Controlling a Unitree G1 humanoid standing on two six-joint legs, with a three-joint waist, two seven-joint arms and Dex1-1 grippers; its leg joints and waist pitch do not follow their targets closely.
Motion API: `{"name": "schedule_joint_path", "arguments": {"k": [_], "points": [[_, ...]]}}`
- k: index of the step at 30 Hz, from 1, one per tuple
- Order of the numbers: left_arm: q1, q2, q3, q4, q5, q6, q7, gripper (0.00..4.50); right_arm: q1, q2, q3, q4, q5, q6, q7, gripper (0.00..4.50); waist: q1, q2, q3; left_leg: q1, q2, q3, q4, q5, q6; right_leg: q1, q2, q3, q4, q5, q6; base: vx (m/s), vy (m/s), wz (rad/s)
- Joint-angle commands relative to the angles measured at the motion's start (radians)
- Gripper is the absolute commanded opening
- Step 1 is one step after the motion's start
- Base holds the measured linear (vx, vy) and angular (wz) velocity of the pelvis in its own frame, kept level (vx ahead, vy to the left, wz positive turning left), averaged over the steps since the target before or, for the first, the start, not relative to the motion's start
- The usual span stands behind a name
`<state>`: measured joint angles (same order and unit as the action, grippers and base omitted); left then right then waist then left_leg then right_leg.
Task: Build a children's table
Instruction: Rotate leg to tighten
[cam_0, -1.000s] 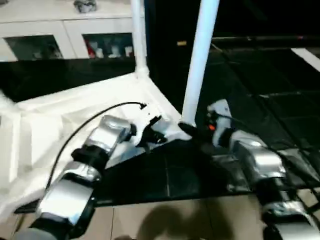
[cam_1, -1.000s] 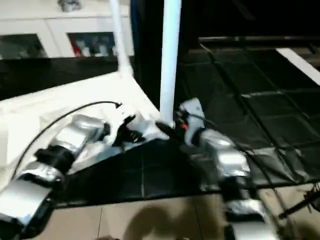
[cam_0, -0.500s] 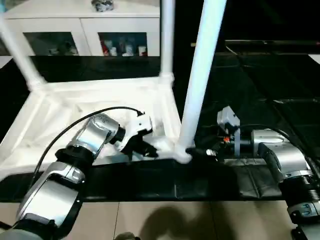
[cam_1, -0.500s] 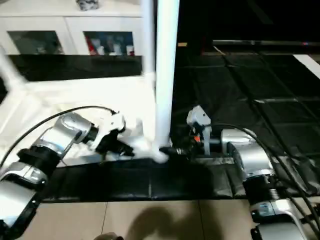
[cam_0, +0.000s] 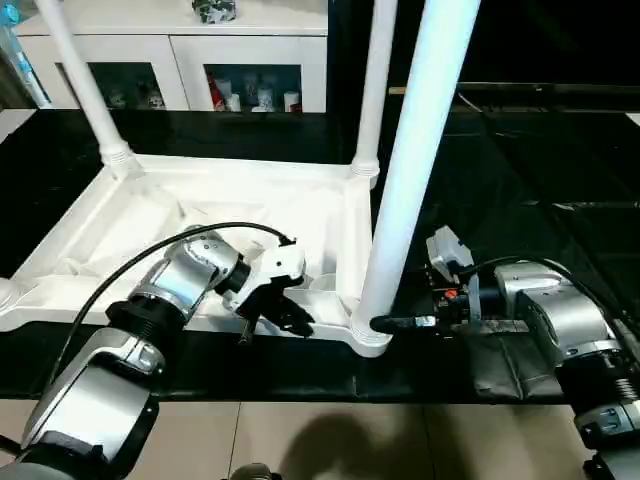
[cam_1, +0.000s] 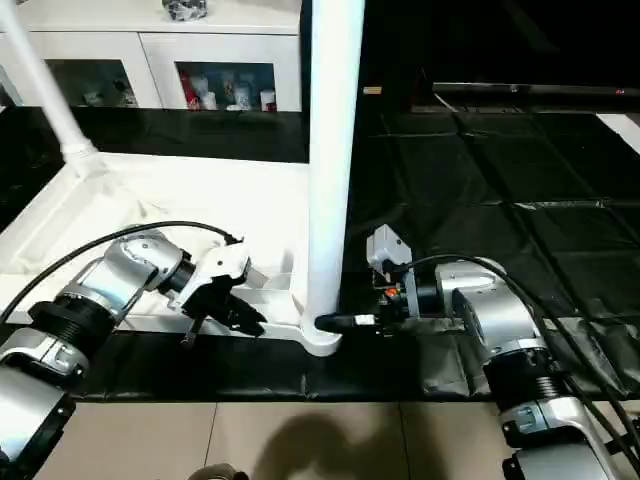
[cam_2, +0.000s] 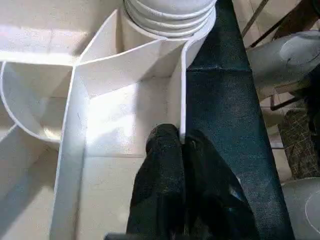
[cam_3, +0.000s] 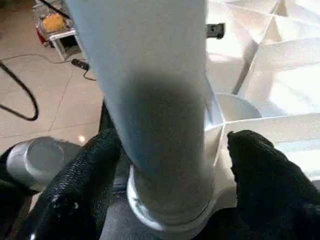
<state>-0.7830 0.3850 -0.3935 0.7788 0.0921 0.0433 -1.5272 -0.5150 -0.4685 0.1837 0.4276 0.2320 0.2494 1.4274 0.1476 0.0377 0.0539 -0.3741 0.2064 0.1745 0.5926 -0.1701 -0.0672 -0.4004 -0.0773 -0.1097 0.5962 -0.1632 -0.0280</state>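
1. Because the tabletop (cam_0: 210, 215) lies ribbed side up on the black surface (cam_0: 520, 180), you have its corner sockets facing upward, and three legs stand in them: two at the far corners (cam_0: 80, 85) (cam_0: 372, 90) and one at the near right corner (cam_0: 415, 170).
2. While your left gripper (cam_0: 278, 308) steadies the near rim, its fingers (cam_2: 167, 165) are pressed together, pinching that thin white wall so the top cannot slide, I judge.
3. Your right gripper (cam_3: 165, 165) straddles the base of the near leg at its socket, fingers (cam_3: 260, 165) spread on either side; whether they touch the tube, I cannot tell.
4. Behind stands a white cabinet (cam_0: 180, 60).
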Motion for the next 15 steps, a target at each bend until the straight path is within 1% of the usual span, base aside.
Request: {"name": "schedule_joint_path", "arguments": {"k": [1,2,4,6,7,9,11,12,15], "points": [[-0.002,-0.008,-0.032,-0.028,0.003,-0.017,-0.053,0.00,-0.020,-0.007,0.011,0.003,-0.006,-0.002,0.015,3.28,-0.008,-0.015,-0.078,0.015,0.031,-0.004,-0.059,-0.162,0.074,0.054,-0.077,0.054,-0.071,-0.275,-0.176,0.000,0.000,0.00],[-0.001,-0.007,-0.033,-0.029,0.003,-0.018,-0.054,0.00,-0.020,-0.008,0.015,0.006,-0.010,-0.004,0.017,2.99,-0.007,-0.015,-0.078,0.015,0.032,-0.004,-0.058,-0.159,0.074,0.054,-0.076,0.054,-0.070,-0.272,-0.177,0.000,0.000,0.00],[0.001,-0.007,-0.034,-0.033,0.004,-0.018,-0.054,0.00,-0.020,-0.008,0.019,0.008,-0.009,0.002,0.021,2.99,-0.007,-0.015,-0.079,0.015,0.031,-0.005,-0.058,-0.158,0.073,0.055,-0.076,0.054,-0.070,-0.270,-0.177,0.000,0.000,0.00],[0.002,-0.006,-0.034,-0.034,0.004,-0.018,-0.054,0.00,-0.019,-0.008,0.020,0.008,-0.006,0.006,0.024,2.80,-0.007,-0.015,-0.079,0.014,0.032,-0.005,-0.058,-0.158,0.075,0.055,-0.076,0.054,-0.069,-0.265,-0.178,0.000,0.000,0.00],[0.003,-0.006,-0.035,-0.036,0.003,-0.017,-0.055,0.00,-0.018,-0.008,0.021,0.007,-0.005,0.007,0.025,2.59,-0.007,-0.015,-0.079,0.015,0.032,-0.005,-0.058,-0.157,0.075,0.055,-0.076,0.054,-0.069,-0.263,-0.179,0.000,0.000,0.00],[0.004,-0.005,-0.035,-0.038,0.003,-0.016,-0.056,0.00,-0.017,-0.007,0.021,0.007,-0.003,0.007,0.029,2.52,-0.007,-0.012,-0.079,0.016,0.032,-0.005,-0.058,-0.160,0.074,0.054,-0.077,0.054,-0.070,-0.267,-0.180,0.000,0.000,0.00],[0.003,-0.005,-0.035,-0.036,0.003,-0.016,-0.056,0.00,-0.017,-0.006,0.022,0.008,-0.001,0.006,0.032,2.27,-0.007,-0.013,-0.079,0.016,0.032,-0.005,-0.058,-0.163,0.073,0.054,-0.076,0.054,-0.070,-0.270,-0.179,0.000,0.000,0.00],[0.003,-0.005,-0.035,-0.036,0.003,-0.016,-0.056,0.00,-0.017,-0.006,0.022,0.008,-0.001,0.006,0.032,2.27,-0.007,-0.014,-0.078,0.016,0.032,-0.005,-0.059,-0.166,0.072,0.054,-0.077,0.054,-0.071,-0.276,-0.178,0.000,0.000,0.00],[0.002,-0.005,-0.035,-0.033,0.004,-0.019,-0.055,0.00,-0.019,-0.006,0.024,0.010,0.001,0.006,0.036,2.05,-0.007,-0.013,-0.078,0.016,0.032,-0.005,-0.059,-0.169,0.070,0.054,-0.077,0.054,-0.071,-0.281,-0.176,0.000,0.000,0.00]]}}
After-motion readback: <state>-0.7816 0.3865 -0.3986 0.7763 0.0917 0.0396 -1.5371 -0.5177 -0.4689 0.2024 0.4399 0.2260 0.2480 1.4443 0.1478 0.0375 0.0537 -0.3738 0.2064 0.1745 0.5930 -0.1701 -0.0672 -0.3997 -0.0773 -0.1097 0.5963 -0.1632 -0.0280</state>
